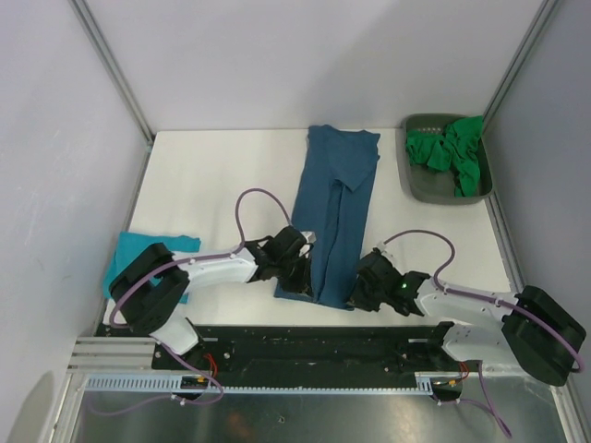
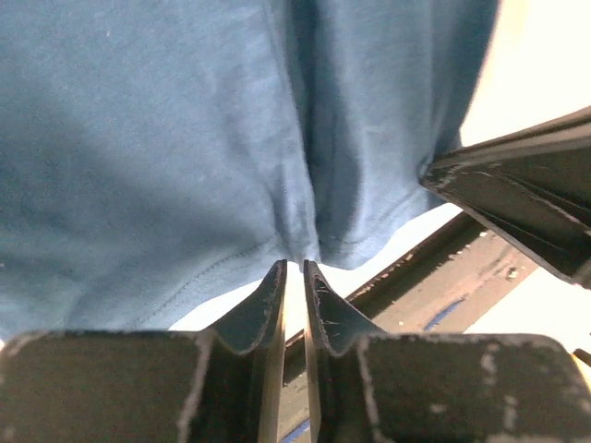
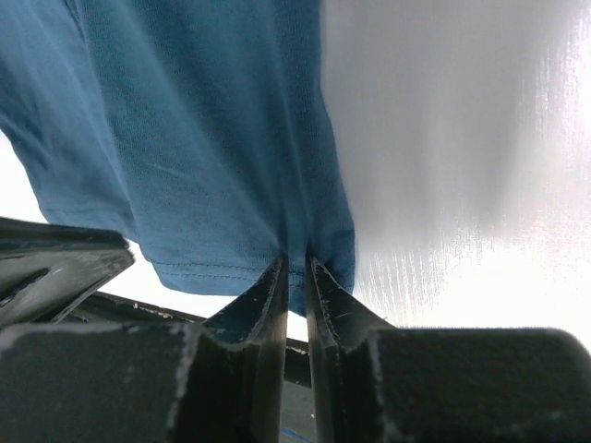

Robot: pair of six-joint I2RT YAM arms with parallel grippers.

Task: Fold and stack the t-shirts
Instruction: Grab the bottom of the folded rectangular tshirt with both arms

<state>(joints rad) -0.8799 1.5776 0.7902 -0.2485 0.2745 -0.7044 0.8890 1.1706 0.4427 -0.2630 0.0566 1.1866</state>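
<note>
So, both of my arms are down at the near end of the dark steel-blue soft cloth t-shirt [image 1: 337, 212]. It lies on the white desk [image 1: 212, 175] as one long narrow strip, running from the far middle back to the near edge, with a sleeve flap folded over at the far end.

My left tool [image 2: 294, 269] is nearly closed, with just a thin slit between the fingers. It is just opening at the stitched hem near the middle of the strip's near edge, and the cloth bunches into a crease right at the tips. My right tool [image 3: 294, 261] is doing the same at the near-right corner, fingers almost together at the hem. The two tools sit close to each other; from the left wrist I can see the other tool's black finger just off to the right.

The lighter turquoise folded t-shirt [image 1: 129, 251] sits at the near-left edge of the desk, partly under my left arm. The bright green crumpled t-shirts [image 1: 452, 152] are heaped in the dark grey plastic tray [image 1: 420, 180] at the far-right corner.
</note>
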